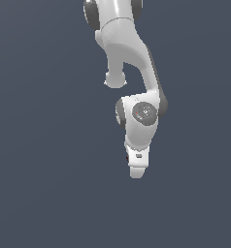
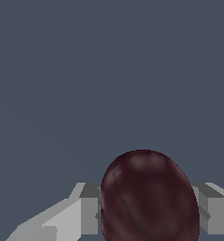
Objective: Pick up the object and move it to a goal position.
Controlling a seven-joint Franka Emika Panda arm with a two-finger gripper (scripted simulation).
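Ball (image 2: 149, 197), dark maroon, sitting between pincer (image 2: 149, 214) fingers (image 2: 88, 209), both grey pads pressing against its sides. White arm (image 1: 137, 97) pointing downward over plain grey-blue surface (image 1: 40, 145); ball barely showing beside pincer (image 1: 137, 169) in exterior view.

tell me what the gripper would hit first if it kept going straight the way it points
The dark ball already sits between the fingers of the gripper. Beyond it, the wrist view shows only plain grey ground, so that looks like the first contact; how far off is unclear.
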